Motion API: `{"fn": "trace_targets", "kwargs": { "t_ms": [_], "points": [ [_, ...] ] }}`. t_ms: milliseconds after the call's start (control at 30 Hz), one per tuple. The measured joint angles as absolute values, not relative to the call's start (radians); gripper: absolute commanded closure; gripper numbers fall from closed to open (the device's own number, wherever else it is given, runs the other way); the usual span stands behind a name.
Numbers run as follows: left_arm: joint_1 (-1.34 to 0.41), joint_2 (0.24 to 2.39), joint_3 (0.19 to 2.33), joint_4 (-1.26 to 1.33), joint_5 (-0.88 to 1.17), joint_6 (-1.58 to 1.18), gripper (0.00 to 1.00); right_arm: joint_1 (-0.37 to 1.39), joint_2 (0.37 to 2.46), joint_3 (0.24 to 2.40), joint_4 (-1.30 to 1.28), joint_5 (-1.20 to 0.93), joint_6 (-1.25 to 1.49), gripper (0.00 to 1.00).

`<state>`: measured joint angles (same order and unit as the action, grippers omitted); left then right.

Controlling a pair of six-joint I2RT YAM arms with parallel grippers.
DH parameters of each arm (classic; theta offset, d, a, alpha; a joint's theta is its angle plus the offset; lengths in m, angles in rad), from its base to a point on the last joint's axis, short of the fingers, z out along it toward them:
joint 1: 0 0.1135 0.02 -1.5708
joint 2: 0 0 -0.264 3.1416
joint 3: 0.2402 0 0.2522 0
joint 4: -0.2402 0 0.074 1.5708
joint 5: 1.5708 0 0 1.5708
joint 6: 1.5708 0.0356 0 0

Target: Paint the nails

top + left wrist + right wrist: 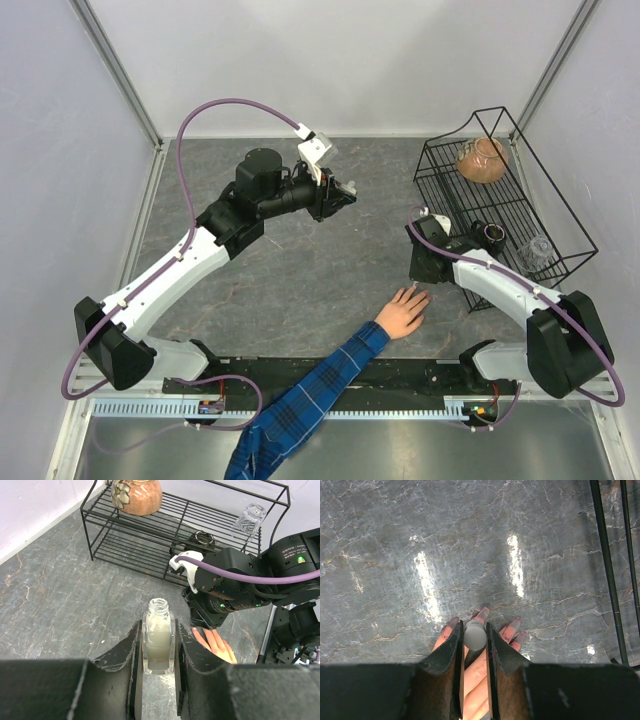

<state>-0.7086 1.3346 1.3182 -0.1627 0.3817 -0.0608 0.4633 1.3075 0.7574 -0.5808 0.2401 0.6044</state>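
Note:
A light-skinned hand (404, 312) with a blue plaid sleeve (300, 400) lies flat on the grey table, fingers pointing away. My right gripper (415, 272) hangs just above its fingertips, shut on the grey round handle of the polish brush (475, 636). In the right wrist view the nails (481, 614) look reddish; the middle one lies right under the brush handle. My left gripper (338, 195) is raised over the table's middle, shut on an open clear bottle of pale polish (158, 637), held upright. The hand also shows in the left wrist view (218, 646).
A black wire rack (520, 140) stands at the back right, holding a pink patterned vase (482, 160), a clear glass (535, 250) and a dark cup (493, 235). The rack's frame (607, 570) runs close to the right of my right gripper.

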Motion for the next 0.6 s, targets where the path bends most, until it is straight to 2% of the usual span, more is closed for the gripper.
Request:
{"fn": "trace_targets", "kwargs": {
  "t_ms": [600],
  "points": [
    [-0.707, 1.353, 1.329, -0.165, 0.382, -0.061, 0.98, 0.424, 1.327, 0.758, -0.579, 0.237, 0.595, 1.0]
  ]
}}
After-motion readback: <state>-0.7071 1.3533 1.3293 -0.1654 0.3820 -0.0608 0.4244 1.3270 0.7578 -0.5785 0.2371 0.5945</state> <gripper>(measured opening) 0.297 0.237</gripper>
